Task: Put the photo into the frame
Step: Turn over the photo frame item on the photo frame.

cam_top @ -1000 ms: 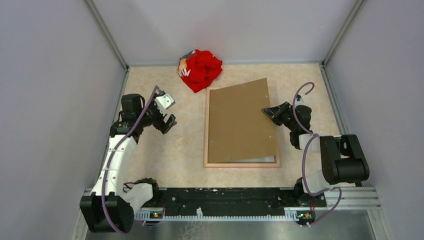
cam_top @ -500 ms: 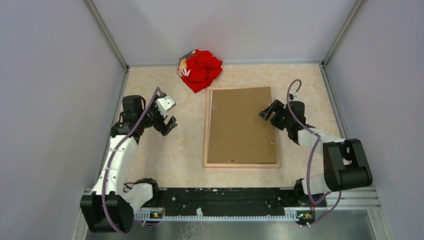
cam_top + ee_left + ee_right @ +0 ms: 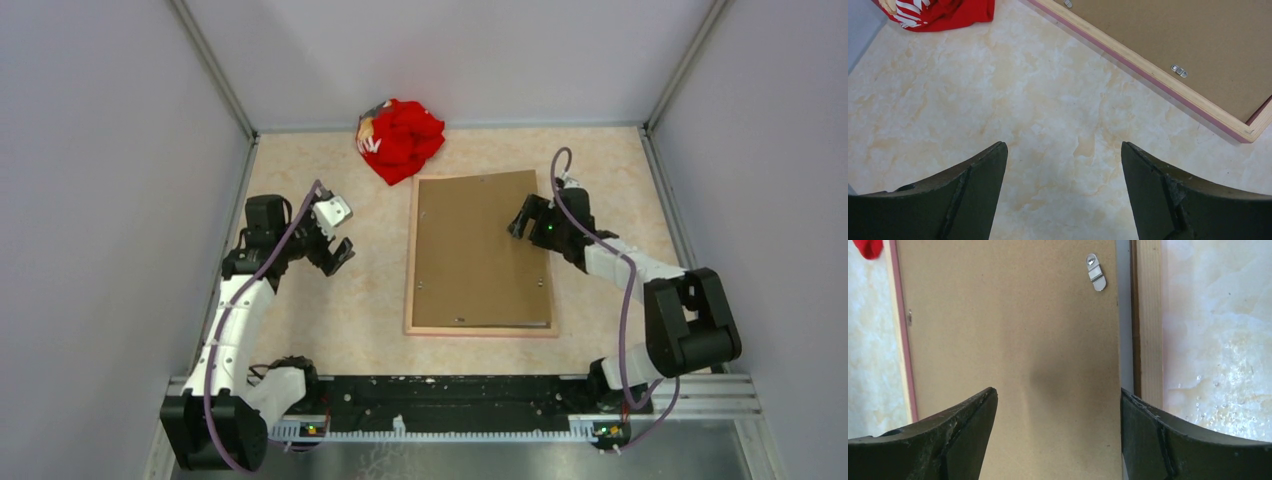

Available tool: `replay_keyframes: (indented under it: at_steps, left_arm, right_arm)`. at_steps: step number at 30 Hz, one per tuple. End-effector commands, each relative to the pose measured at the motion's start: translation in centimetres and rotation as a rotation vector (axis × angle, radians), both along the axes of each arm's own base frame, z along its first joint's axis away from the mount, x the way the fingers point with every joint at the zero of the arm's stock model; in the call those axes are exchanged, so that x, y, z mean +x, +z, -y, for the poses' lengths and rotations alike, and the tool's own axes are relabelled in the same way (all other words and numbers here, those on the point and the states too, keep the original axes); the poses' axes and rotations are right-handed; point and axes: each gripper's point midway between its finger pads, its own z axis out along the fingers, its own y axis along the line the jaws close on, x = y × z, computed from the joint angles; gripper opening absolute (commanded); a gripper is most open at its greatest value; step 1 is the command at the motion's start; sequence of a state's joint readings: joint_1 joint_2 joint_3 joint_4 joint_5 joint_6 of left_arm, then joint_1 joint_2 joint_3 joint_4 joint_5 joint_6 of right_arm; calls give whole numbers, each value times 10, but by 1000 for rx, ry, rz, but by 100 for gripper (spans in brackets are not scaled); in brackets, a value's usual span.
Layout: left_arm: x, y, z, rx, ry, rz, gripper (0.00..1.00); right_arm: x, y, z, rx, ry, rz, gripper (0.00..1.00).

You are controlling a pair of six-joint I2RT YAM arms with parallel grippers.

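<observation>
The frame (image 3: 480,329) lies face down in the middle of the table, light wood rim up, with a pink edge showing in the left wrist view (image 3: 1168,90). A brown hardboard backing (image 3: 478,250) lies slightly askew on it and hides the photo. My right gripper (image 3: 522,222) hovers open over the backing's right edge. In the right wrist view the backing (image 3: 1013,340) fills the space between the open jaws (image 3: 1058,395), beside the wood rim (image 3: 1148,320). My left gripper (image 3: 335,245) is open over bare table left of the frame (image 3: 1063,150), holding nothing.
A red cloth bundle (image 3: 400,138) sits at the back, just beyond the frame's far left corner. Small metal tabs (image 3: 1095,272) stick out along the rim. Grey walls close in the table on three sides.
The backing was skewed and raised in my shut right gripper; it now lies almost in the frame, still slightly skewed. The right gripper has opened and moved over the board. The left arm barely moved.
</observation>
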State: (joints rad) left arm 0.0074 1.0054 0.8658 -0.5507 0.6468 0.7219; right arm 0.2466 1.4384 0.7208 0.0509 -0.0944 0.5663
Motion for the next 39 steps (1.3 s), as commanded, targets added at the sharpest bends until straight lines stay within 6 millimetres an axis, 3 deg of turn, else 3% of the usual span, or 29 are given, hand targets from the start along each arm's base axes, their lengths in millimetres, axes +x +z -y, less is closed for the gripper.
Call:
replay_keyframes:
  at_steps: [1,6,9,24,28,35,39]
  left_arm:
    - [-2,4,5,-4,-34,27,91]
    - [-2,5,5,-2,-35,31,91]
    - [-2,4,5,-3,-36,28,91]
    - [-2,3,5,-4,-36,17,91]
    - [-2,2,4,-7,-27,11,91]
    - [4,0,11,-72,-11,-58,90]
    - [9,-7,23,-156,-39,-143,87]
  right_arm:
    - [16,24,-17,-70,56,64,84]
    - [16,21,-19,-178,71,24,86]
    - [17,24,-18,-241,66,24,98]
    - [20,42,-25,-465,94,6,99]
    - [23,57,-30,-429,87,49,99]
    - [21,104,-50,-303,114,128,99]
    - [11,117,-70,-217,153,98,88]
